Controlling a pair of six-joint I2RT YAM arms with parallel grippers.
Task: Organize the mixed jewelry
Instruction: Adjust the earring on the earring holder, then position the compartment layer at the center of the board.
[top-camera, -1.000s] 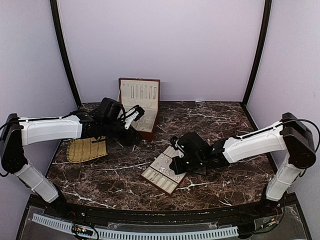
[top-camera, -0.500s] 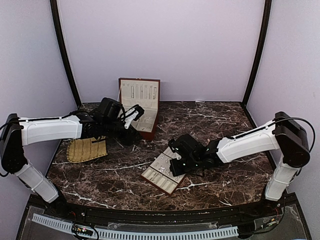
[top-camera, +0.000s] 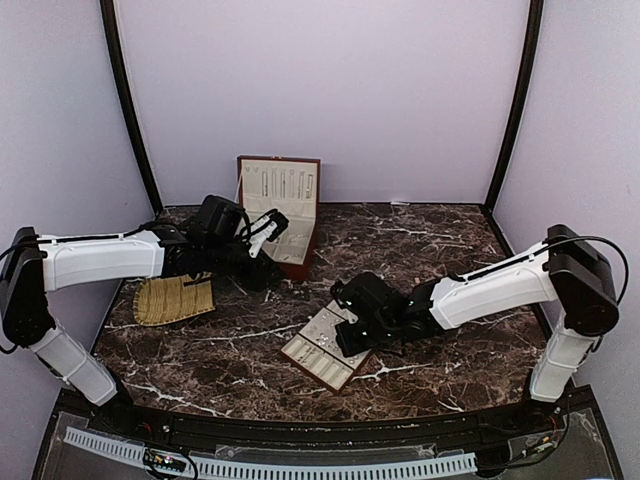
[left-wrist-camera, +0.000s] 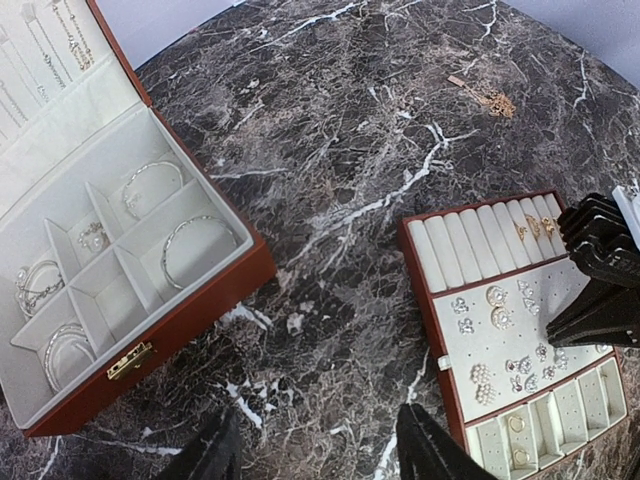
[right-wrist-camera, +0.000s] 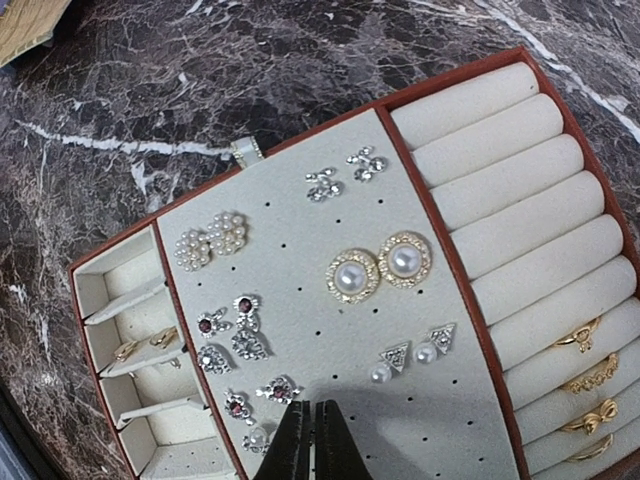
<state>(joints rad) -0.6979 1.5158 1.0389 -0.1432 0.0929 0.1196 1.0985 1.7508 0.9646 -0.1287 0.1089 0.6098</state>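
Small studs (right-wrist-camera: 350, 275) pinned on the cream tray (right-wrist-camera: 290, 250) directly beneath the right gripper (right-wrist-camera: 308, 440), jaws clenched together, any pinched piece impossible to make out, one stud half hidden beside the tips, tray's near corner cut off, bangles (left-wrist-camera: 199, 249) in the red-brown box (left-wrist-camera: 190, 315) ahead-left of the left gripper (left-wrist-camera: 320, 455), jaws released, empty

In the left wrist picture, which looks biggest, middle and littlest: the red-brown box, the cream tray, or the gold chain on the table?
1. red-brown box: biggest.
2. cream tray: smaller, though partly cut off by the edge and hidden behind the other arm.
3. gold chain: tiniest, but it also lies farther from the camera.
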